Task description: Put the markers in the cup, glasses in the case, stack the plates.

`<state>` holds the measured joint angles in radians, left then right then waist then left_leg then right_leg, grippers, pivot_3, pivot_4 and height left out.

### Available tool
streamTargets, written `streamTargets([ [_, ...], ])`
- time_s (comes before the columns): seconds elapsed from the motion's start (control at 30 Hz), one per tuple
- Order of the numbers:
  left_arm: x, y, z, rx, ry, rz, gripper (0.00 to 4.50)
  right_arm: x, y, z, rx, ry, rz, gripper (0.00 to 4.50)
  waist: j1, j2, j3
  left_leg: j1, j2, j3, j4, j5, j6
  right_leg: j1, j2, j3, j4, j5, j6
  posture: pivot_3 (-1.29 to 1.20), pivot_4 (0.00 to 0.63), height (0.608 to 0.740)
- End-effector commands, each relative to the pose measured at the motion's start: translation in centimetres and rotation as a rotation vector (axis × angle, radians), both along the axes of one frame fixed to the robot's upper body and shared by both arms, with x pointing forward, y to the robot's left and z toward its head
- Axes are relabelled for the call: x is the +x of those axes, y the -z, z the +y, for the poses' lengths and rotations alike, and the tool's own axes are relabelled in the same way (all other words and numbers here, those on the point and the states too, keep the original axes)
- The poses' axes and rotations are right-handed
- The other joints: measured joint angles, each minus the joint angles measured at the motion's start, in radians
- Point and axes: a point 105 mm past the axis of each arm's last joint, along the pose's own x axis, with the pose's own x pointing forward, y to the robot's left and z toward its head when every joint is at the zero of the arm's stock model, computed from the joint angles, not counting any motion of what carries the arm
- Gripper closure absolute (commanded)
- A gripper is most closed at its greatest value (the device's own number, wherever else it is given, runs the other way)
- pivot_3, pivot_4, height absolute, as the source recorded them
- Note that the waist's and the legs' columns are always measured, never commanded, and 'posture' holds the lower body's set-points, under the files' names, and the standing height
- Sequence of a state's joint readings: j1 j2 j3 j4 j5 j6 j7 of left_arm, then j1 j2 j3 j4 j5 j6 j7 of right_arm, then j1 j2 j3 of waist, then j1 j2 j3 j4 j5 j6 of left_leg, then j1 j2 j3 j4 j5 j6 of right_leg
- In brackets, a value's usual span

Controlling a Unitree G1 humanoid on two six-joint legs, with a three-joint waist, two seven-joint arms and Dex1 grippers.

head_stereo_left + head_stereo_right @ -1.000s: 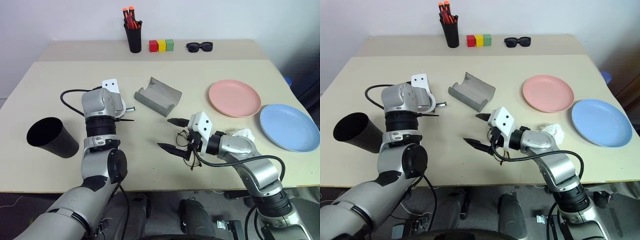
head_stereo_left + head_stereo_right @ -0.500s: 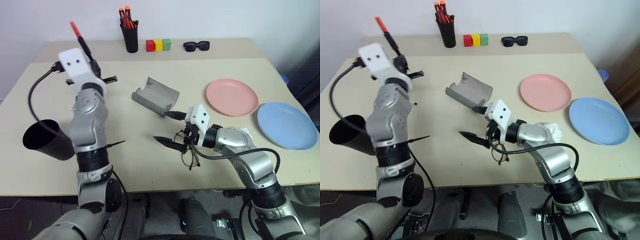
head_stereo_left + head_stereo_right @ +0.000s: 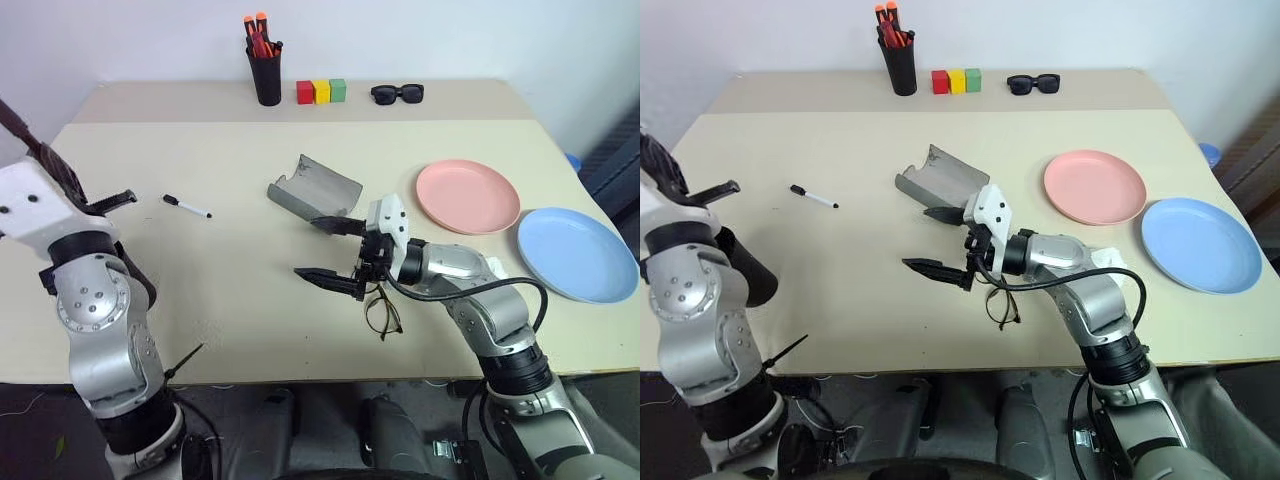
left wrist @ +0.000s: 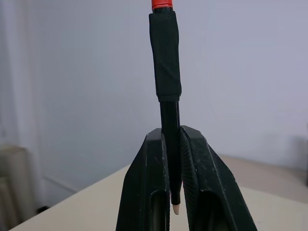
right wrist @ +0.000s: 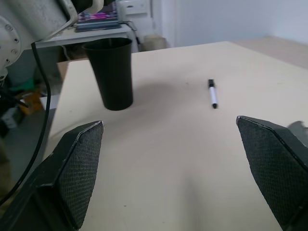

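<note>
My left gripper (image 4: 172, 132) is raised at the table's left side and is shut on the black marker with the red tip (image 4: 165, 53), which sticks out past its fingers. The white marker (image 3: 187, 206) lies on the table left of the open grey case (image 3: 315, 190). The black cup (image 5: 111, 72) stands near the left edge, mostly behind my left arm (image 3: 740, 270). My right gripper (image 3: 310, 248) is open and points left, with nothing between its fingers. The wire-rimmed glasses (image 3: 383, 313) lie just below its base. The pink plate (image 3: 468, 196) and blue plate (image 3: 577, 252) lie side by side at the right.
At the table's back stand a black holder with orange-capped pens (image 3: 266, 70), three coloured blocks (image 3: 322, 92) and black sunglasses (image 3: 398, 94). A crumpled white tissue (image 3: 1105, 258) lies beside my right forearm.
My left arm has lifted and swung back to the left with the red-tipped marker in its grip, uncovering the white marker. My right gripper has edged left, staying open.
</note>
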<state>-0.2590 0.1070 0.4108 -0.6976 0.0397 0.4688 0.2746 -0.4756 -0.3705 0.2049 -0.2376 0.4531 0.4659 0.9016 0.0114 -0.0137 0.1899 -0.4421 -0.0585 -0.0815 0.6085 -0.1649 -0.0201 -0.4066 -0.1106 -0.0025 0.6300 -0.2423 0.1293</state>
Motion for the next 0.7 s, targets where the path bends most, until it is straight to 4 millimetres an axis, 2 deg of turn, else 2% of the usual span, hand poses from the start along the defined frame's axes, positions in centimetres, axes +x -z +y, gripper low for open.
streamTargets([
  [0.03, -2.6, 0.2, 0.5, 0.016, -0.111, -0.019, 4.45, -0.2, -1.5, 0.6, 0.032, -0.045, -0.06, 0.0, 0.0, 0.0, 0.0, 0.0, 0.0, 0.0, 0.0, 0.0, 0.0, 0.0, 0.0, 0.0, 0.0, 0.0, 0.0, 0.0, 0.15, 0.74],
  [0.2, -3.8, 2.5, 0.6, 0.006, -0.158, 0.054, 4.45, -0.2, -1.7, 0.9, 0.045, -0.063, -0.061, 0.0, 0.001, 0.0, 0.0, 0.0, 0.001, 0.0, 0.0, 0.0, 0.0, 0.0, 0.001, 0.0, 0.0, -0.001, -0.001, 0.0, 0.15, 0.74],
  [0.37, -4.2, 4.6, 0.7, -0.015, -0.17, 0.113, 4.45, -0.3, -1.5, 1.2, 0.045, -0.062, -0.061, 0.0, 0.001, 0.0, 0.0, 0.0, 0.001, 0.0, 0.0, 0.0, -0.001, 0.0, 0.001, 0.0, -0.001, -0.002, -0.003, 0.0, 0.15, 0.74],
  [0.7, -4.1, 5.8, 0.4, -0.03, -0.155, 0.135, 4.45, -0.4, -1.5, 1.4, 0.05, -0.059, -0.063, 0.0, 0.001, 0.0, 0.0, 0.0, 0.002, 0.0, 0.0, -0.001, -0.001, -0.001, 0.001, 0.0, -0.001, -0.002, -0.003, 0.0, 0.15, 0.74],
])
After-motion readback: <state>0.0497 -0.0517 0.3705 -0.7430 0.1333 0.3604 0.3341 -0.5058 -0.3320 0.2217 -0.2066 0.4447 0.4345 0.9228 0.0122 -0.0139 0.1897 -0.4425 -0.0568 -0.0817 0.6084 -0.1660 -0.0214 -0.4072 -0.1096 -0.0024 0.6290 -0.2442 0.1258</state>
